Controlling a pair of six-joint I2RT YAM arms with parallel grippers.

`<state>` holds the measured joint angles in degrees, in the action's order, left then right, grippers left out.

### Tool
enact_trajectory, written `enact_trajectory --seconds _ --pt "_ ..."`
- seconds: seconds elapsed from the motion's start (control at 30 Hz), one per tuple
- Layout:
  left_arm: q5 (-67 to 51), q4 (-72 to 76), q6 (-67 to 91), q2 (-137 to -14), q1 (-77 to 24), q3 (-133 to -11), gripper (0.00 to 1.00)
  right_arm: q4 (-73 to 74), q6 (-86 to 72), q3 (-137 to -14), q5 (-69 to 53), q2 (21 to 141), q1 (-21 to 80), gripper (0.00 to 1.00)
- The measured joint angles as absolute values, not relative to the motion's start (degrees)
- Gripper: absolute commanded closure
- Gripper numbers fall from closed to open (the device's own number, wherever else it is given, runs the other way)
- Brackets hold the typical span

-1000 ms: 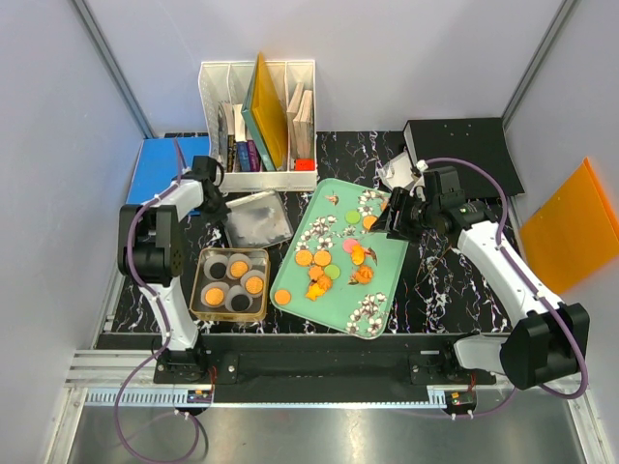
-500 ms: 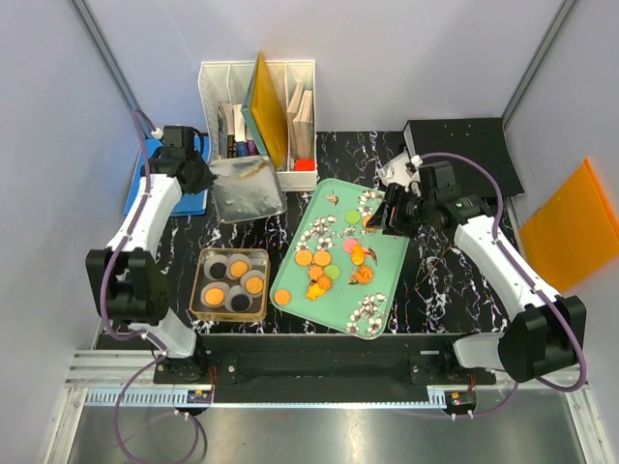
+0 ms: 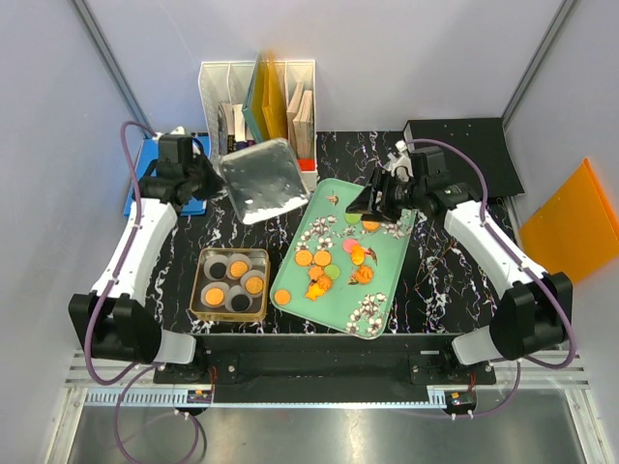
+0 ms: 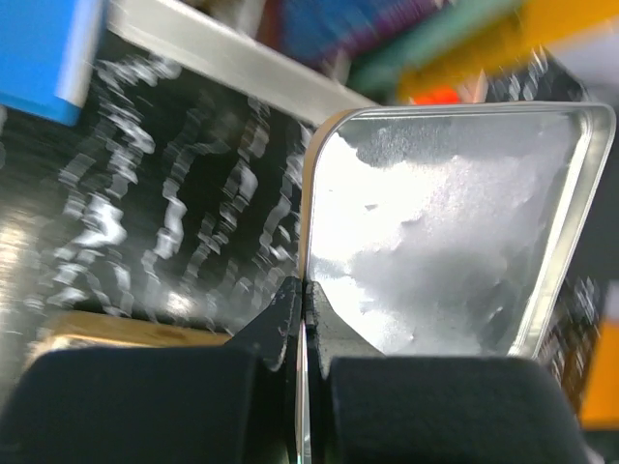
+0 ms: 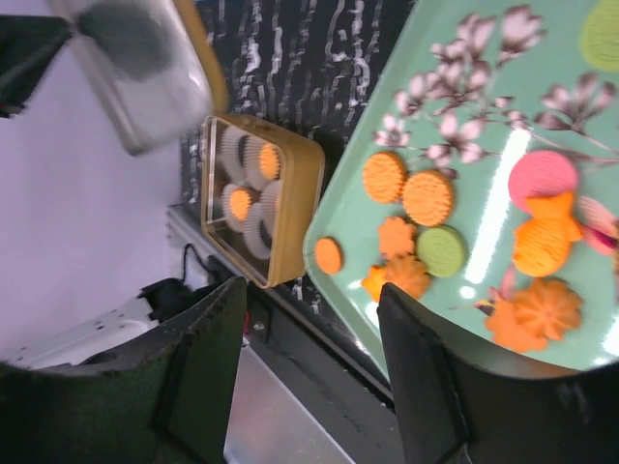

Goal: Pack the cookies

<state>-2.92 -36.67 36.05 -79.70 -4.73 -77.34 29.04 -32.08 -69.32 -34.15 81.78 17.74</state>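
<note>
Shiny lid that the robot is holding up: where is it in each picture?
Top external: the shiny lid is up high, left of centre, and tilted.
Left wrist: it fills the right half, with its edge pinched by the left fingers.
Right wrist: it looks blurry in the top left corner.
Shared landmark: the black marbled table shows in all three.

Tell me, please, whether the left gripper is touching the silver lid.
Touching. The left wrist view shows the left gripper shut on the silver lid, whose rim is pinched between its two dark fingertips.
</note>
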Motion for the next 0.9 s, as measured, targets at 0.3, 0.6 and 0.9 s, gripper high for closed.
enact_trajectory --seconds 0.3,0.6,0.9 --pt "-11.2 -35.8 37.6 -77.1 -10.6 -71.4 1.0 21.3 -35.0 -72.5 -40.8 85.9 17.8 0.31" --pt "-14.9 -33.0 37.8 -75.8 -12.7 -71.2 1.0 17.6 -35.5 -74.7 -42.8 90.1 17.9 0.3" --pt "-16.5 -32.8 37.8 -75.8 -15.1 -71.2 1.0 16.0 -36.1 -75.5 -43.5 92.7 19.1 0.38"
